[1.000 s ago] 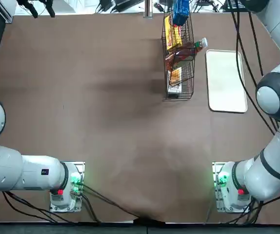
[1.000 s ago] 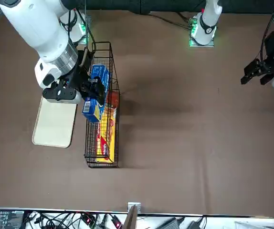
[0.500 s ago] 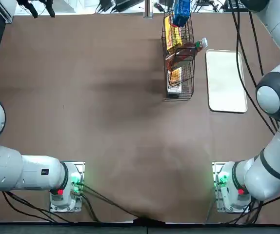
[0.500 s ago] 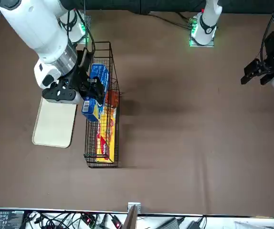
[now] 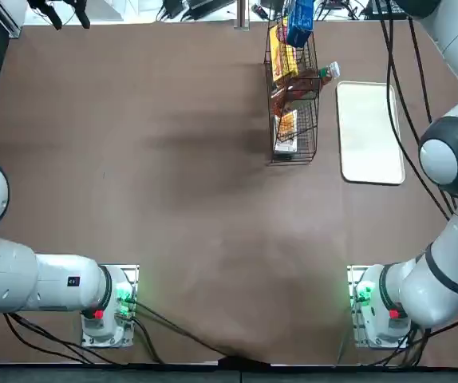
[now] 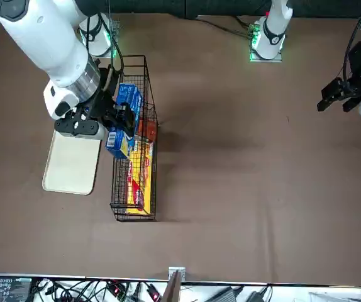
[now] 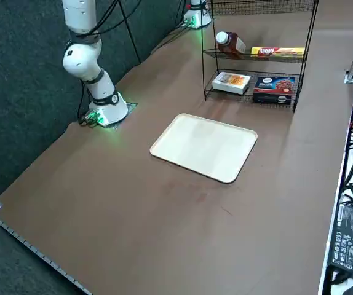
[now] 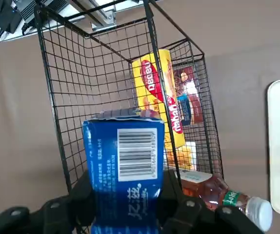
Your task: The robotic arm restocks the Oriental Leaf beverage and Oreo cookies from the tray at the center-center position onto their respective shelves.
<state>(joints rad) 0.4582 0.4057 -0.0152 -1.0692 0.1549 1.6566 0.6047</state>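
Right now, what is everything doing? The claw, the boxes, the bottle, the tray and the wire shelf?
Black right claw: closed, by the rack.
Blue cardboard box with barcode: gripped.
Black wire rack: standing.
Brown plastic bottle with white cap: capped, lying on its side.
Yellow-and-red packet: lying on the bottle's tier.
White-and-orange box: lying one tier lower.
Dark red-and-blue box: beside it.
White rounded tray: empty.

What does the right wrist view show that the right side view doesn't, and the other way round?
Only the right wrist view: the right pincer closed on a blue packet, just above the wire rack.
Only the right side view: green-lit white arm bases.
Both: rack, white tray, brown drink bottle, yellow packet.
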